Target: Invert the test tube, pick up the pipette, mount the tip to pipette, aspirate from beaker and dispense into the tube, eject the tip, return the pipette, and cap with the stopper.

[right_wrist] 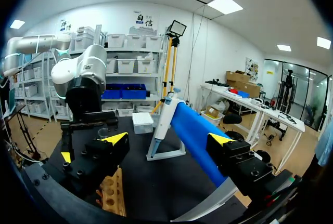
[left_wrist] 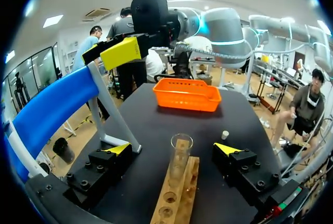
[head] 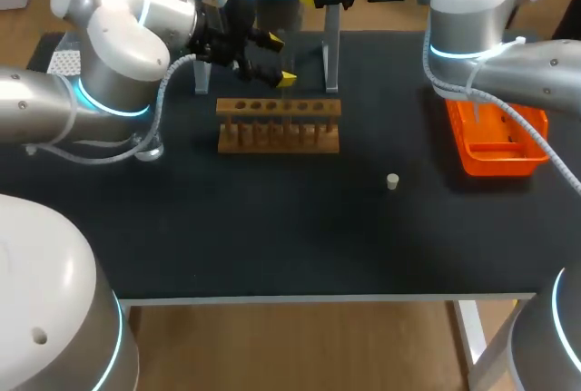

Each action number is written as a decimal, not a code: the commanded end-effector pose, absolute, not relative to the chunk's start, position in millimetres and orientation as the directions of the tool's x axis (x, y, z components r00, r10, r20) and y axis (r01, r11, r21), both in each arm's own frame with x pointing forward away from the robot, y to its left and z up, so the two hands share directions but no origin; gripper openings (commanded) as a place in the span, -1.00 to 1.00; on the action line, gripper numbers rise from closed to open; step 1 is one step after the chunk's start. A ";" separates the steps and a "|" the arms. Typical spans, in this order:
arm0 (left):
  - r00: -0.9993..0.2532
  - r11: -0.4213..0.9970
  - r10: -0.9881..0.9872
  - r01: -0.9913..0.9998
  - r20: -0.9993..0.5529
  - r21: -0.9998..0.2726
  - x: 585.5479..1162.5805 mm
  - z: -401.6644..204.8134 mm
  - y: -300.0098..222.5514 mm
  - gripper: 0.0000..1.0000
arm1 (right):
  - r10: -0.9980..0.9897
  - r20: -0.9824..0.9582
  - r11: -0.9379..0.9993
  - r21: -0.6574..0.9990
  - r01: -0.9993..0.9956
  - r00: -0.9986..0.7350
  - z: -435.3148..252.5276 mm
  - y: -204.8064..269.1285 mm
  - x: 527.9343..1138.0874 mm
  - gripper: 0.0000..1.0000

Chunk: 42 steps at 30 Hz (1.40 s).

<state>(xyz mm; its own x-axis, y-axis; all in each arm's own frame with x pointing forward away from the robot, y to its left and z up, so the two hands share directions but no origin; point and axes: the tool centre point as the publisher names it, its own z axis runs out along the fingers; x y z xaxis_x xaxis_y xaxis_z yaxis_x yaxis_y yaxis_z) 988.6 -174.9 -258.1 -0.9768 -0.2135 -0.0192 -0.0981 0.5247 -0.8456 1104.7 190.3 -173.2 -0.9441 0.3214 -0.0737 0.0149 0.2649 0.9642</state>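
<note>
Left gripper (left_wrist: 173, 149): jaws wide open, holding nothing. It sits behind the middle of the wooden rack (head: 279, 125), one finger on each side of the test tube (left_wrist: 180, 156), with a clear gap on both sides.

The tube stands upright in a hole near the rack's middle, and the rim at the top looks like the open mouth. My read is that the invert step hasn't started yet.

Tube handling: thin clear glass, so light, brittle and slick. Take it mid-body above the rack top and close gently. Lift straight up so it doesn't lever against the hole.

Right gripper (right_wrist: 167, 140): also open and empty. It is at the far side of the table, near the right end of the stand's blue bar; the white pipette hangs at the bar's other end. The barrel sits well off both fingers, so nothing is clamped.

Pipette handling: rigid plastic with a fat barrel, so grip is easy. Clamp on the thick white section, not the thin nose. It needs to come up off the stand before pulling away.

The stopper (head: 392, 181) is loose on the mat, nearer than the rack and to its right. It's small and likely to roll. The orange tray (head: 472, 162) is at the right, under the right arm. I can see nothing in it.
</note>
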 end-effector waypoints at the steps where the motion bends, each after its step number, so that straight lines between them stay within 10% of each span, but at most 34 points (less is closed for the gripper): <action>1: -0.974 0.531 -0.227 -0.106 -0.021 -0.841 987.7 -264.8 -183.2 1.00 | 0.321 -0.074 0.265 0.964 0.014 -0.944 -173.1 189.6 1104.4 1.00; 42: -0.984 0.583 -0.175 -0.080 -0.028 -0.809 989.5 -296.5 -193.8 1.00 | 0.321 -0.074 0.265 0.964 0.014 -0.944 -173.1 189.6 1104.4 1.00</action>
<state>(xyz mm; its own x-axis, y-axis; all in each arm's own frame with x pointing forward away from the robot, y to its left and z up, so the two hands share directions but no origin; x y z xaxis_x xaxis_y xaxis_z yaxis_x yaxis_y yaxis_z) 987.4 -192.2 -294.4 -0.9836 -0.1783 -0.0276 -0.0823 0.5798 -0.8106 1104.7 190.3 -173.1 -0.9441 0.3214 -0.0737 0.0149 0.2648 0.9642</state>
